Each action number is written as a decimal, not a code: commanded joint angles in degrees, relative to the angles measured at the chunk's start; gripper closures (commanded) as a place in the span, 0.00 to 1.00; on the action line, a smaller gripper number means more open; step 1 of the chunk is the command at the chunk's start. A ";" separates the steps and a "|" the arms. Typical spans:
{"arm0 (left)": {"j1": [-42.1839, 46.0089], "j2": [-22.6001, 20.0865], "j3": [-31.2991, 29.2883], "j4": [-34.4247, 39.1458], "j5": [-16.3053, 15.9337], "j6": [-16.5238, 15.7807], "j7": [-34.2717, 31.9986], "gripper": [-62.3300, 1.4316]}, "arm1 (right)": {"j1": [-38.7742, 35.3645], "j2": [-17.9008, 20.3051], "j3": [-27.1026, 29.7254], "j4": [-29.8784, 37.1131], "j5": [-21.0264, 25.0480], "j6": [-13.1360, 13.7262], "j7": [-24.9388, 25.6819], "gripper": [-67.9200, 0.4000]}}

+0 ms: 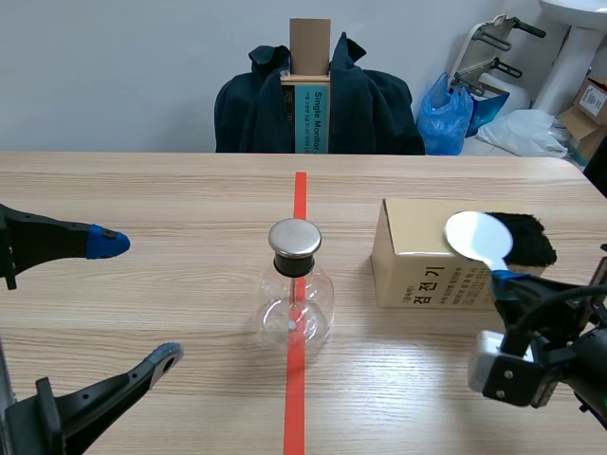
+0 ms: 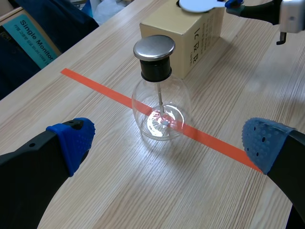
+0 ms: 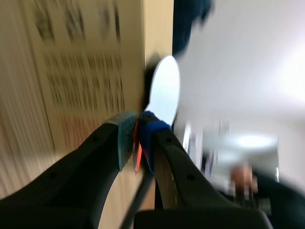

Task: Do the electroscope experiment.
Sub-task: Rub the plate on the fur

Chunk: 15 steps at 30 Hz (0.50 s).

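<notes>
Clear steel-capped glass flask (image 1: 296, 303) stands upright on the tape line (image 1: 296, 398); white round disc (image 1: 477, 237) beside black fur (image 1: 529, 242) atop cardboard box (image 1: 417, 275).

Flask (image 1: 296, 294) stands on tape line (image 1: 295, 408), box (image 1: 422, 270) to its right, disc (image 1: 477, 237) above box.

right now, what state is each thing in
electroscope flask: upright on the table, capped
cardboard box: on the table, unheld
black fur: lying on the box
white paddle: gripped by its handle, disc over the box
left claw: open, empty
right claw: shut on the white paddle
</notes>
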 commanded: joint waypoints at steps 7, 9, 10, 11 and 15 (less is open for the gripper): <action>-0.15 0.46 0.04 0.46 -0.61 0.07 -0.59 0.00 | 1.16 1.68 0.68 0.31 -0.09 -0.42 7.96 0.98; -0.15 0.46 0.04 0.46 -0.61 0.07 -0.61 0.00 | 0.96 1.46 0.85 0.31 0.04 -0.42 -0.66 0.98; -0.15 0.46 0.04 0.46 -0.61 0.07 -0.59 0.00 | 0.96 1.46 0.85 0.31 -0.02 -0.39 -4.11 0.98; -0.15 0.46 0.04 0.46 -0.61 0.07 -0.59 0.00 | 0.98 1.66 0.85 0.31 -0.04 -0.39 -4.68 0.98; -0.15 0.46 0.04 0.46 -0.61 0.07 -0.61 0.00 | 1.18 2.40 0.79 0.31 -0.22 -0.39 10.97 0.98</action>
